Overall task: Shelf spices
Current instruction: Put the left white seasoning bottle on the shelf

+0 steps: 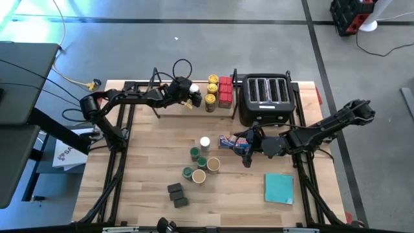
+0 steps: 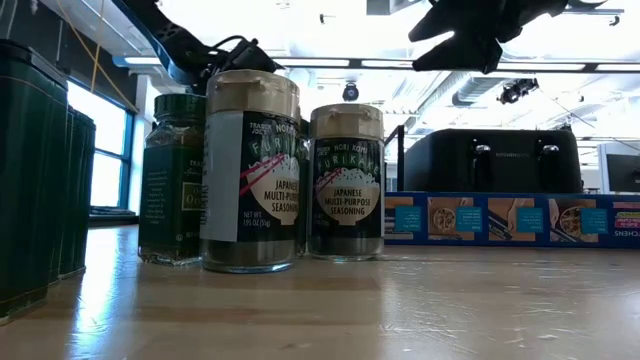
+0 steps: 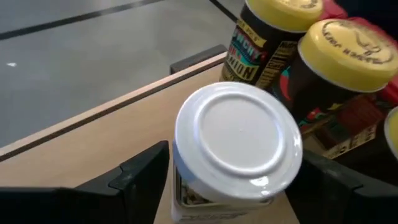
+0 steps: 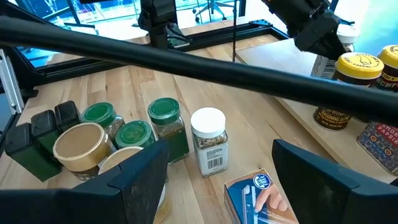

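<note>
Two grippers mine. Left gripper [image 1: 192,96] over shelf [image 1: 139,99] at table's far edge, fingers [image 3: 134,177] spread either side of white-lidded jar [image 3: 238,146] standing on board, not clamped. Yellow-lidded jars [image 1: 212,90] and red tins [image 1: 225,91] just beside it. Right gripper [image 1: 246,153] mid-table over blue box [image 1: 231,143], fingers apart, empty. Remaining spices [image 1: 200,162] cluster near table centre; dark blocks [image 1: 176,195] toward near edge.
</note>
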`<act>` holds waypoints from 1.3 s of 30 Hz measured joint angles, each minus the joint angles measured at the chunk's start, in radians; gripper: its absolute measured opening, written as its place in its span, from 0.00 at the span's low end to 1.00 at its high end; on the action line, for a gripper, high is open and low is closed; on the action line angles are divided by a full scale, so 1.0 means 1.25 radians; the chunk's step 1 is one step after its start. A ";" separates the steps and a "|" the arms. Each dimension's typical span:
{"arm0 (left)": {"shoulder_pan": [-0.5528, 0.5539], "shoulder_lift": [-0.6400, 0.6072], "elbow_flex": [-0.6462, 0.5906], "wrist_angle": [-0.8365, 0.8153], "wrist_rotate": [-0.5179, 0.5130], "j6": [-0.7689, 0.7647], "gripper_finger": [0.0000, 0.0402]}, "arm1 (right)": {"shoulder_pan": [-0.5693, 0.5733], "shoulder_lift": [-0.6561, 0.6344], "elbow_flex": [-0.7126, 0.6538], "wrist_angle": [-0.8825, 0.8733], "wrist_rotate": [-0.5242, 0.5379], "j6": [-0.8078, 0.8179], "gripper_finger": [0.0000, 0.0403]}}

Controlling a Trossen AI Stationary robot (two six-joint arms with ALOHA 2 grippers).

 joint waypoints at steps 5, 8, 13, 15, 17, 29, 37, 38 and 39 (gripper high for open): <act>0.016 -0.061 -0.001 -0.051 0.008 0.037 0.72 | 0.000 0.000 0.000 -0.002 0.000 0.001 0.70; 0.016 -0.122 0.000 -0.114 0.005 0.080 0.72 | 0.000 0.000 0.000 -0.002 0.000 0.001 0.70; 0.015 -0.203 0.000 -0.273 -0.010 0.141 0.72 | 0.000 0.000 0.000 -0.003 0.000 0.001 0.70; 0.015 -0.211 -0.003 -0.317 -0.012 0.152 0.72 | 0.000 0.000 0.000 -0.004 0.000 0.001 0.70; 0.015 -0.207 -0.017 -0.354 -0.021 0.158 0.71 | 0.000 0.000 0.000 -0.004 0.000 0.001 0.70; 0.013 -0.066 -0.101 -0.125 0.014 0.105 0.54 | 0.000 0.000 0.000 -0.005 0.000 -0.004 0.70; -0.024 -0.038 -0.101 -0.024 0.067 0.040 0.44 | 0.000 0.000 0.000 -0.008 0.000 -0.002 0.70; -0.027 -0.038 -0.101 -0.008 0.060 0.039 0.43 | 0.000 0.000 0.000 -0.007 0.000 -0.002 0.70; -0.030 -0.038 -0.101 0.009 0.047 0.038 0.42 | 0.000 0.000 0.000 -0.008 0.000 -0.002 0.70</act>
